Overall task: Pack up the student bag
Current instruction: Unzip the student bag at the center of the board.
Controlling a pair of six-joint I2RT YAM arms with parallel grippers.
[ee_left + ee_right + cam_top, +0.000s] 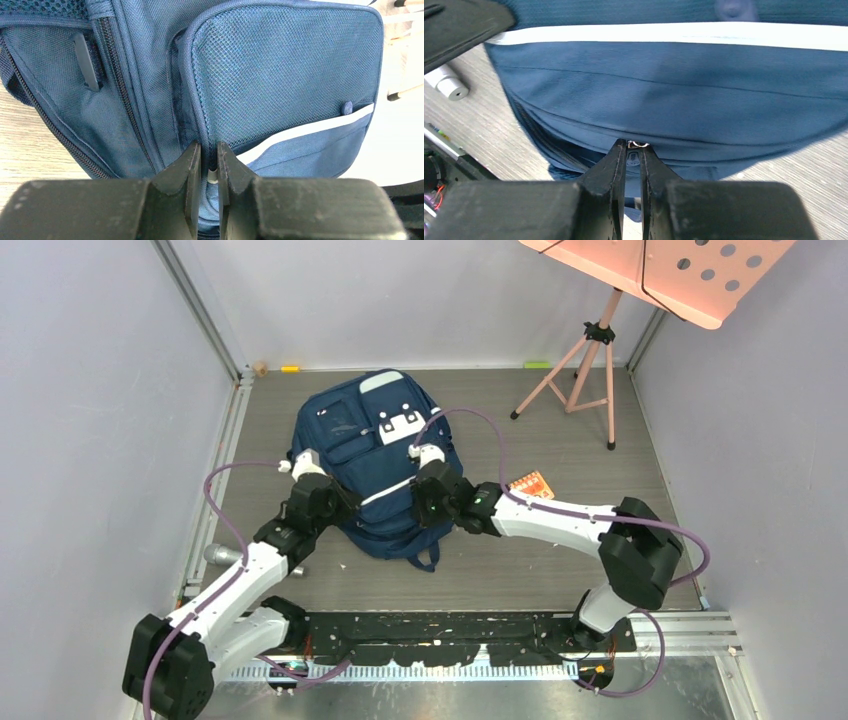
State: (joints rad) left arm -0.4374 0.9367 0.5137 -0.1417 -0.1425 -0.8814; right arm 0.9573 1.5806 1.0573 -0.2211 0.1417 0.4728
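Observation:
The student bag (372,455), a navy backpack with pale stripes and a white patch, lies flat on the floor between both arms. My left gripper (322,496) presses against its left side. In the left wrist view the jaws (209,148) are shut on a fold of blue fabric beside the mesh pocket (280,75). My right gripper (436,498) sits at the bag's lower right. Its jaws (634,145) are shut on a zipper pull (634,156) with a small metal ring, at the seam of the bag (674,95).
A pink music stand (600,340) stands at the back right. An orange packet (530,484) lies right of the bag. A silver cylinder (222,555) (446,82) lies on the floor at the left. Small yellow (290,368) and green (537,364) items rest by the back wall.

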